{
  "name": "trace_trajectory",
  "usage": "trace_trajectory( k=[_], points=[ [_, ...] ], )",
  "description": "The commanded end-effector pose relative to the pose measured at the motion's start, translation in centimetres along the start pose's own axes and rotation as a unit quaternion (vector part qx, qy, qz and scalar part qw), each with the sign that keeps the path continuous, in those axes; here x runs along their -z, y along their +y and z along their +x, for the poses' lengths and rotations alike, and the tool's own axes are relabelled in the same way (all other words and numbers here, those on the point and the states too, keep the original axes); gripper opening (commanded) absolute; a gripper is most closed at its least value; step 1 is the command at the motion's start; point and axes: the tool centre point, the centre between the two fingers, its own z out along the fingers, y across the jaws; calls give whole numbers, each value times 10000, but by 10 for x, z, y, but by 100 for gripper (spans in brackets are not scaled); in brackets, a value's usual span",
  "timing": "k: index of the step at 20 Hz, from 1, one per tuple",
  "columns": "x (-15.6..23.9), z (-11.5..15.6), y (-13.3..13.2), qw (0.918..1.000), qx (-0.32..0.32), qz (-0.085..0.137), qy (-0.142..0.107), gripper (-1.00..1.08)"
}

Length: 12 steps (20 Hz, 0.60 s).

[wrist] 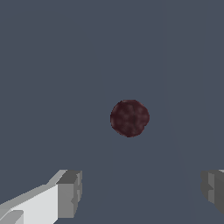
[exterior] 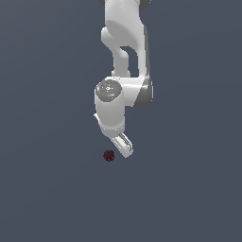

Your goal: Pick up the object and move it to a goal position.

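Note:
The object (exterior: 109,155) is a tiny dark maroon, bumpy, roundish lump on the flat grey-blue surface. The white gripper (exterior: 124,147) hangs just to the exterior view's right of it, slightly above, not touching. In the wrist view the object (wrist: 129,118) shows as a dark round lump ahead of the gripper (wrist: 142,192). One grey fingertip (wrist: 70,194) and the other (wrist: 213,190) stand far apart with nothing between them, so the gripper is open.
The white arm (exterior: 124,42) comes down from the top of the exterior view over the plain grey-blue ground (exterior: 47,189). No other objects or edges show.

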Motion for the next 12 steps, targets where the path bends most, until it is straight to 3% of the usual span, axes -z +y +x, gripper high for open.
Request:
trace_trajectory(
  k=[1, 6, 12],
  points=[
    [-6, 5, 0, 9992, -397, -3, 3, 100],
    [-18, 15, 1, 9932, -1165, -12, 17, 100],
    [-30, 26, 2, 9800, -1988, -19, 45, 100]
  ],
)
